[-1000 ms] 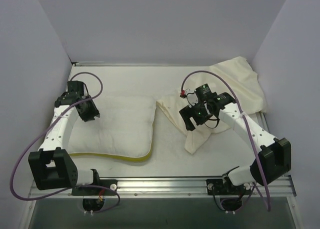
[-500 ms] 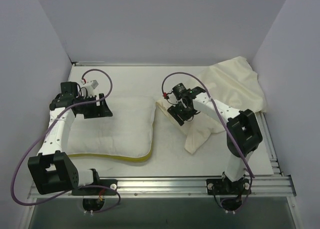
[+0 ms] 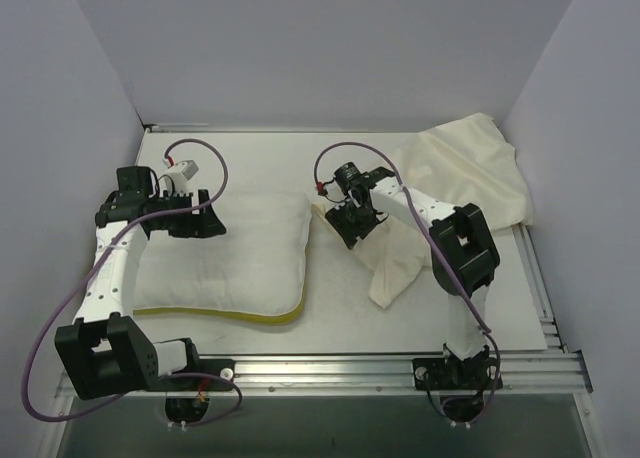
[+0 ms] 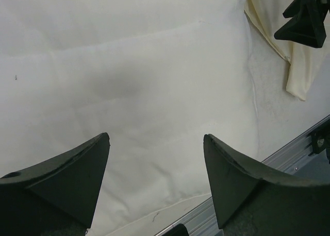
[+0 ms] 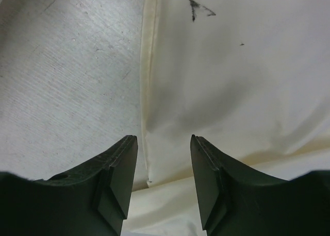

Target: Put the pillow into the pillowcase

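The pillow (image 3: 230, 253), plump and white with a yellow band along its near edge, lies at the left of the table. My left gripper (image 3: 203, 223) hovers open and empty over its far left part; the left wrist view shows the gripper (image 4: 155, 136) above the white pillow (image 4: 144, 76). The pillowcase (image 3: 455, 173), limp cream cloth, lies at the right, one end bunched against the right wall. My right gripper (image 3: 350, 226) is half open and closing over its left edge; in the right wrist view the gripper (image 5: 163, 138) straddles the hem of the pillowcase (image 5: 232, 66).
White walls close in the table (image 3: 270, 158) at the back and both sides. A metal rail (image 3: 330, 368) runs along the near edge. Purple cables loop from both wrists. In the left wrist view the right gripper (image 4: 305, 19) and the pillowcase (image 4: 299, 71) show beyond the pillow.
My right gripper has moved left and back to the pillowcase's left edge, its arm folding in. My left gripper has turned and shifted right over the pillow's far left part.
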Robot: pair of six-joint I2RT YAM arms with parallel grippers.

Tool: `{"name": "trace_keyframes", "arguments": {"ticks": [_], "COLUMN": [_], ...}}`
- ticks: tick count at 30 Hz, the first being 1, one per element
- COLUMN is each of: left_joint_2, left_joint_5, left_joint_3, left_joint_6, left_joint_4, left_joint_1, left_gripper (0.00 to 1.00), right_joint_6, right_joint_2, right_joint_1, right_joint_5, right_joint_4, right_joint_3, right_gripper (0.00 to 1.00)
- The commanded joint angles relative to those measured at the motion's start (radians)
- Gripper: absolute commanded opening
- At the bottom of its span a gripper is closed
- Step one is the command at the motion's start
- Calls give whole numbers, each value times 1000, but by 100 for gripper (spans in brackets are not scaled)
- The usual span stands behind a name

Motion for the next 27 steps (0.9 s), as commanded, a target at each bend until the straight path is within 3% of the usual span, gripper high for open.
{"name": "trace_keyframes", "arguments": {"ticks": [1, 3, 7, 10, 16, 20, 22, 27], "left_joint_2": [5, 10, 10, 13, 28, 42, 48, 62], "left_joint_5": [37, 37, 34, 35, 45, 75, 84, 146], "left_joint_3": [7, 4, -15, -25, -10, 11, 24, 28], "left_joint_6": [24, 24, 26, 30, 39, 64, 75, 95], "left_joint_4": [8, 12, 19, 21, 22, 27, 27, 32], "left_joint_1": [12, 18, 35, 49, 64, 65, 65, 64], "left_gripper": [82, 82, 82, 82, 81, 81, 81, 81], "right_joint_6": [8, 13, 20, 20, 52, 147, 154, 109], "right_joint_2": [41, 68, 117, 170, 200, 204, 165, -34], "right_joint_1": [1, 1, 1, -10, -96, -200, -226, -223], "right_joint_5": [-20, -26, -6, 18, -30, -210, -277, -388], "right_joint_4": [-44, -44, -44, -44, -43, -44, -44, -44], "right_joint_3": [45, 70, 133, 194, 408, 583, 581, 365], "right_gripper": [46, 44, 29, 0, 0, 0, 0, 0]}}
